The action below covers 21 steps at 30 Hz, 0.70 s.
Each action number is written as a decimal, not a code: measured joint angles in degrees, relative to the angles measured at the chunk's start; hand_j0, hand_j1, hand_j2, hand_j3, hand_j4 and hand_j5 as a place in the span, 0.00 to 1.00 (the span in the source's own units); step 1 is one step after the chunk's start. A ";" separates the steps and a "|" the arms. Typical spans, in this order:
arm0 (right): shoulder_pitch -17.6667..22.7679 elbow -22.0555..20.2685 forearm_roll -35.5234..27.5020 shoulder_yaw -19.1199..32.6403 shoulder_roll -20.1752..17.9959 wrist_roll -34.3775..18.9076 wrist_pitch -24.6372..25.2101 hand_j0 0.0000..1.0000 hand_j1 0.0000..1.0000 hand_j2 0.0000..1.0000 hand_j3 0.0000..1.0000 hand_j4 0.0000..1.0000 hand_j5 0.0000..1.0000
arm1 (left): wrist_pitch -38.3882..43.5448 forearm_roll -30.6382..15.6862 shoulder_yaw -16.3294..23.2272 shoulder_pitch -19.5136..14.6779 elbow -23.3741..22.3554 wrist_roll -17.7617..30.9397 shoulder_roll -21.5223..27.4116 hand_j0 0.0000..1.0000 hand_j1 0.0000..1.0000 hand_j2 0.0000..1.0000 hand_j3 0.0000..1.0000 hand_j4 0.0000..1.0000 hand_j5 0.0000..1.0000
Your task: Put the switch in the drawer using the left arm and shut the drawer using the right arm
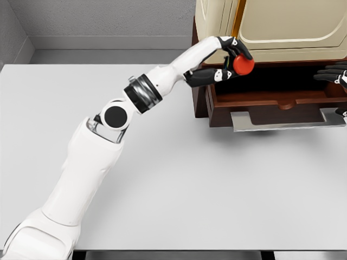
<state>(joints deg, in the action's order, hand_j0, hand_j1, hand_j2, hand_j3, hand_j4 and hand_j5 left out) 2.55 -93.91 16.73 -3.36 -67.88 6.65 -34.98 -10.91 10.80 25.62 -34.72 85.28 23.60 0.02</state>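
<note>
- Task approx. halfway, judged from the head view: the switch [244, 65], a red rounded obj., was seen gripped in the left hand [232, 58] and held above the open drawer [271, 103], not yet set down inside.
- Left to do, as far as shown: release of the switch into the drawer, then the push shut w/ the right arm; the drawer was pictured pulled well out, its pale handle [287, 119] jutting over the counter [173, 179].
- Left arm was shown stretched diag. from lower left across the counter, elbow bent near mid-frame, forearm raised toward the cabinet [271, 27]; dark fingers were curled round the switch, which was pressed close to the cabinet's cream front, just over the drawer's left rear corner.
- Whether the switch was touching the cabinet face could not be told.
- Right hand [336, 76] was caught only in part at the right edge, near the drawer's right end; its fingers were too cropped for open or closed to be told.
- Drawer interior was left partly in shadow; no object could be made out inside.
- Drop was judged to need little travel, the switch being already over the drawer cavity.
</note>
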 measured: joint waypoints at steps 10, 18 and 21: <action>0.00 0.09 0.00 0.00 -0.01 0.00 0.00 0.91 0.91 0.91 0.91 0.91 0.91 | -0.01 3.31 0.08 -1.14 -3.20 0.00 -0.02 0.54 0.54 0.54 0.54 0.54 0.54; 0.00 0.10 0.00 0.00 -0.02 0.00 0.00 0.91 0.91 0.91 0.91 0.91 0.91 | -0.01 4.56 0.13 -0.97 -2.91 0.33 -0.05 1.00 1.00 1.00 1.00 1.00 1.00; 0.00 0.09 0.00 0.00 -0.02 0.00 0.00 0.91 0.91 0.91 0.91 0.91 0.91 | -0.08 5.31 0.16 -0.88 -2.74 0.12 -0.09 1.00 1.00 1.00 1.00 1.00 1.00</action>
<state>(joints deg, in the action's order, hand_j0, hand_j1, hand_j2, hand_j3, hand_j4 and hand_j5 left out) 2.55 -93.82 16.73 -3.36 -67.90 6.65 -34.98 -11.00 16.11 25.79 -35.60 82.54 23.72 -0.07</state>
